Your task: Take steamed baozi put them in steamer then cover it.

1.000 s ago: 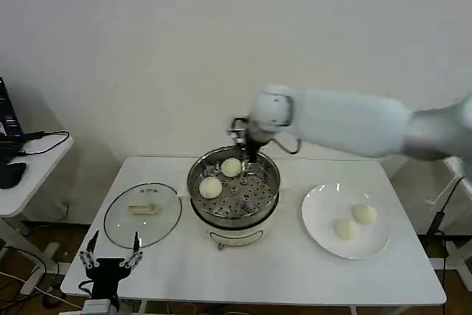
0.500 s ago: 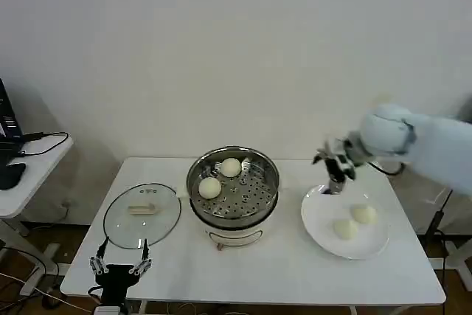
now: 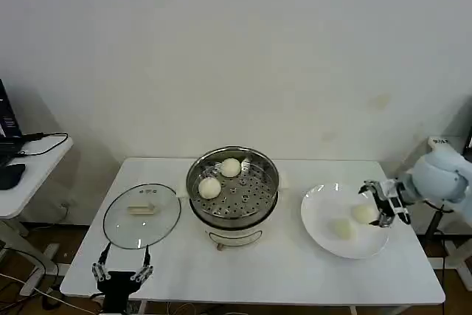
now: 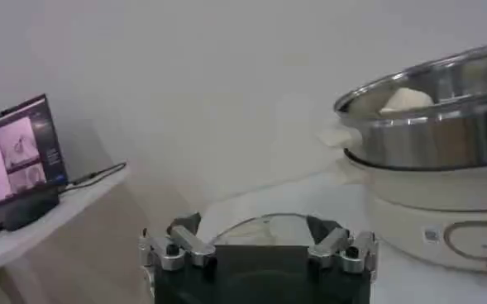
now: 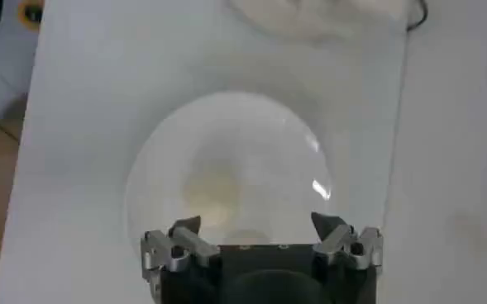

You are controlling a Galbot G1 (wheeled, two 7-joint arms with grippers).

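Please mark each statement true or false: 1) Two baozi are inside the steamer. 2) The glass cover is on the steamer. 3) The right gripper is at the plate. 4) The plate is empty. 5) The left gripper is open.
1) True: two steamed baozi lie in the steamer.
2) False: the cover lies on the table, on the steamer's left.
3) True: the right gripper is at the plate.
4) False: two baozi lie on it.
5) True: the left gripper is open near the cover.
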